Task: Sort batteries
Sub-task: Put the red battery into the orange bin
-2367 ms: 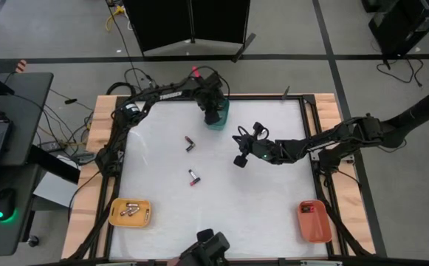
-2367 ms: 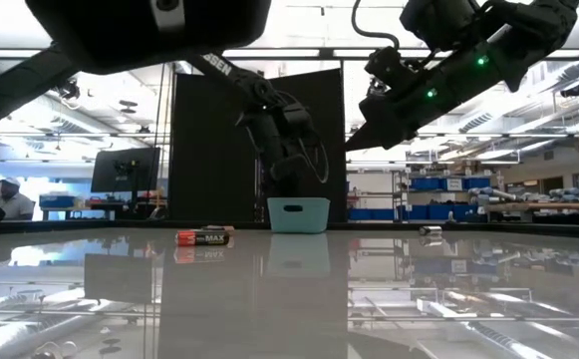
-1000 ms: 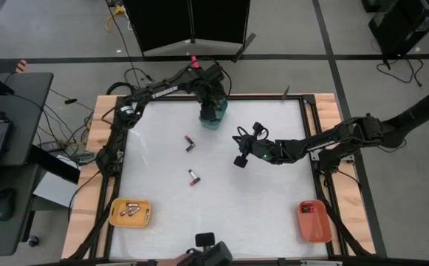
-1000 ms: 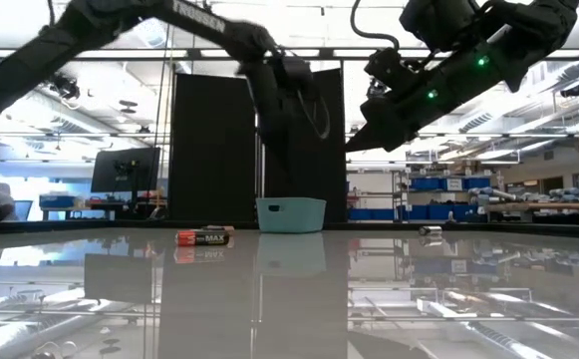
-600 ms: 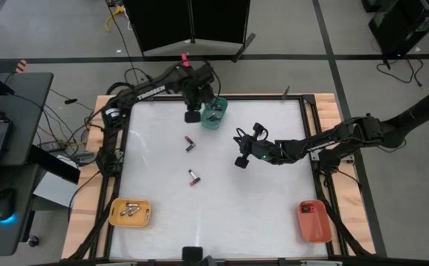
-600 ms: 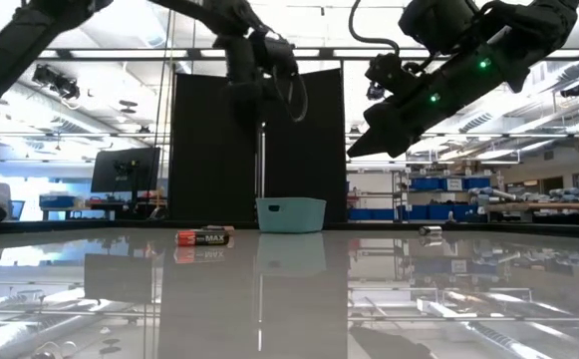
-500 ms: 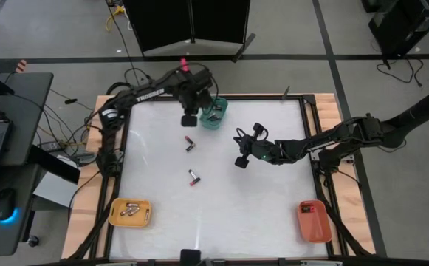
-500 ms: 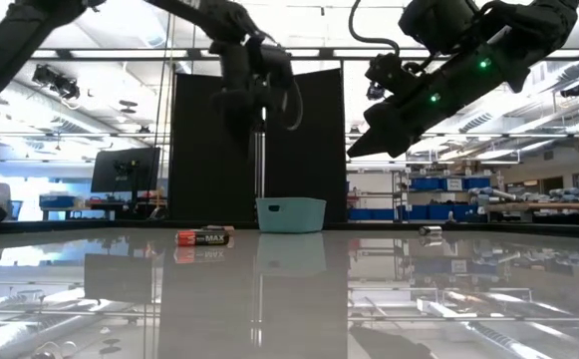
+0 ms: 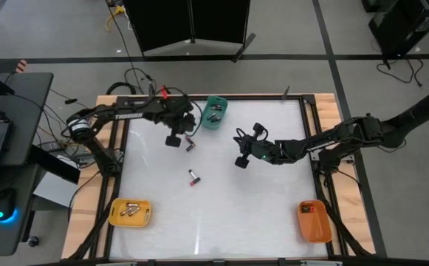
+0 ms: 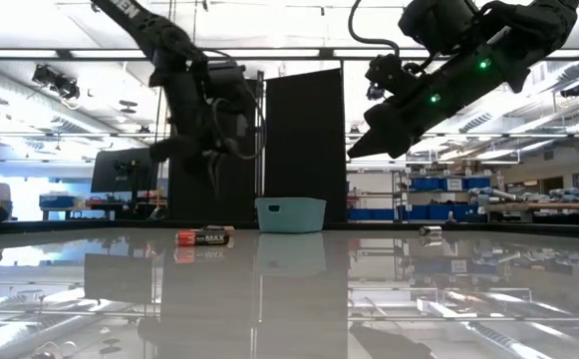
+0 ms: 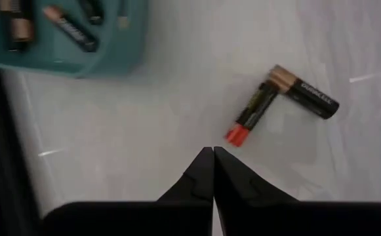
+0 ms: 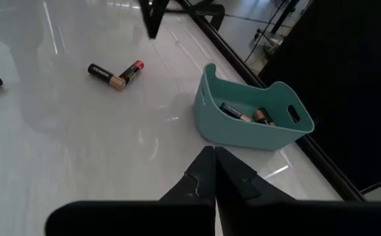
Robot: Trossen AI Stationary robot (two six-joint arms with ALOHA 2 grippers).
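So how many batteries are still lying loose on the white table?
4: a touching pair near the teal bin, and another mid-table. More lie inside the trays.

Light was bright and even, coming from overhead ceiling strips seen in the low view. The glossy white bench [image 9: 221, 199] mirrored those lights as streaks and showed soft reflections rather than hard shadows. In the low view the arms stood as dark silhouettes against the lit room. The left wrist view was slightly soft, with a blurred teal bin [image 11: 59, 39].
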